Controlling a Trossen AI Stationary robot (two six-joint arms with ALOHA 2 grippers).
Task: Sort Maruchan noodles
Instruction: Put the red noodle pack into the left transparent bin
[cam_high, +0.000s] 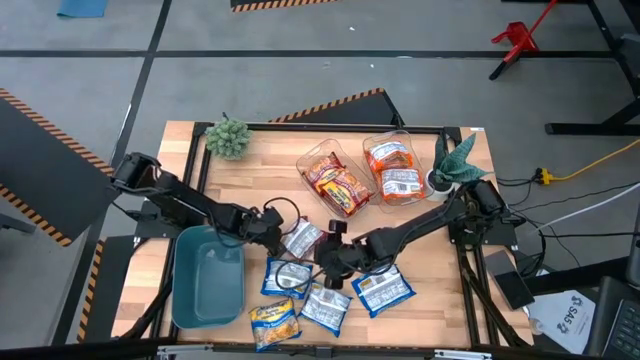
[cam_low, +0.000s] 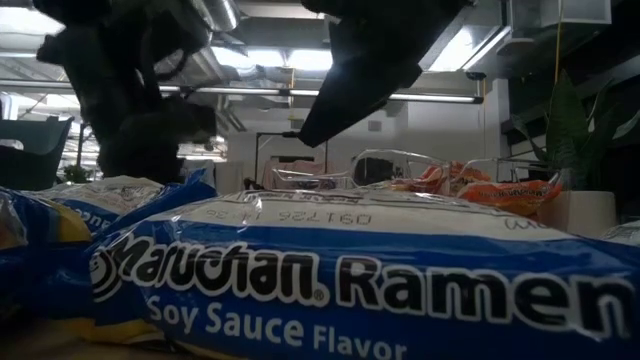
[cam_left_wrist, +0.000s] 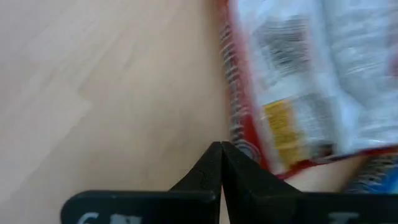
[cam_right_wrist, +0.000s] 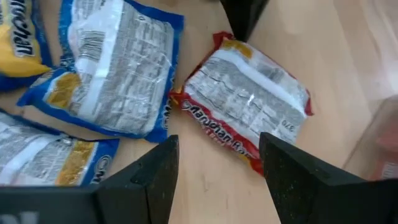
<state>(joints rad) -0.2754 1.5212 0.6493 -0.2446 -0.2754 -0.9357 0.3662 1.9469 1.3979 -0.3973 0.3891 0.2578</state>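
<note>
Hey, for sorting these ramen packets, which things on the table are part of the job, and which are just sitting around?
Job:
red packet
blue packets
yellow packet
clear bins of orange packets
teal bin
right claw, open above the red packet
left claw, shut

Lying about:
round green plant
potted plant

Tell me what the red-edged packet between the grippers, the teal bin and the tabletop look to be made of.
Red-edged packet: thin glossy plastic film, by its crinkles and glints. Teal bin: probably moulded plastic, smooth, evenly coloured, with rounded corners. Tabletop: light wood or wood-look laminate, showing plank seams and grain with a satin finish; which one cannot be told.
</note>
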